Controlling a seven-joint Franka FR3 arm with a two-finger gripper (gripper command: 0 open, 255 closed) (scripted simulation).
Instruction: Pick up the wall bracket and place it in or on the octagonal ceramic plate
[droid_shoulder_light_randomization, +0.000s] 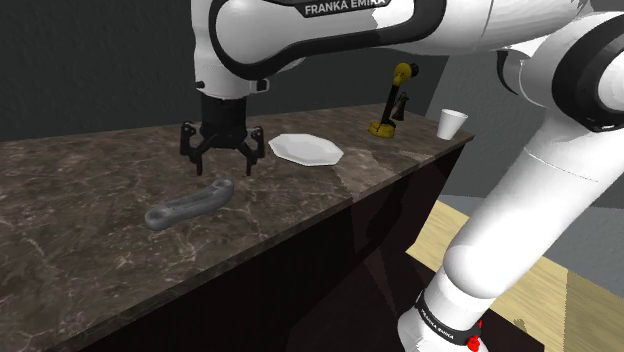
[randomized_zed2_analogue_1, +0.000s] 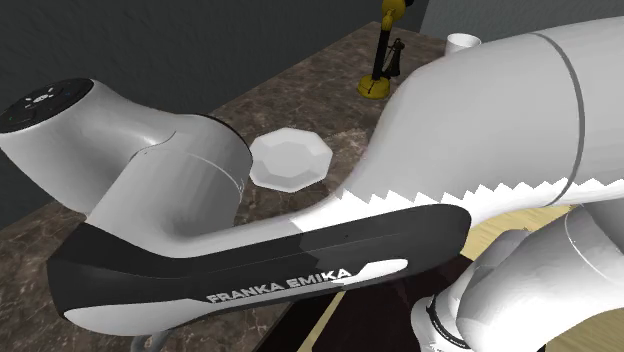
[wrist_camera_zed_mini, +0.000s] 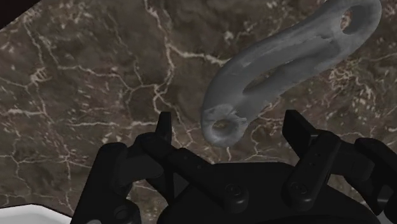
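- We see the gripper (droid_shoulder_light_randomization: 218, 160) hovering over the dark marbled bench (droid_shoulder_light_randomization: 90, 260), pointing down, fingers spread wide and holding nothing. We judge it is lining up a grasp.
- The grey wall bracket (droid_shoulder_light_randomization: 190, 205) lies flat on the bench just beneath the gripper. In the wrist view one ringed end sits between the fingers, untouched.
- The white octagonal plate (droid_shoulder_light_randomization: 306, 150) rests on the bench near the gripper, toward the shoulder view's right, with nothing on it. We expect a short carry.
- A white cup (droid_shoulder_light_randomization: 452, 124) stands well beyond the plate, and we cannot see inside it.
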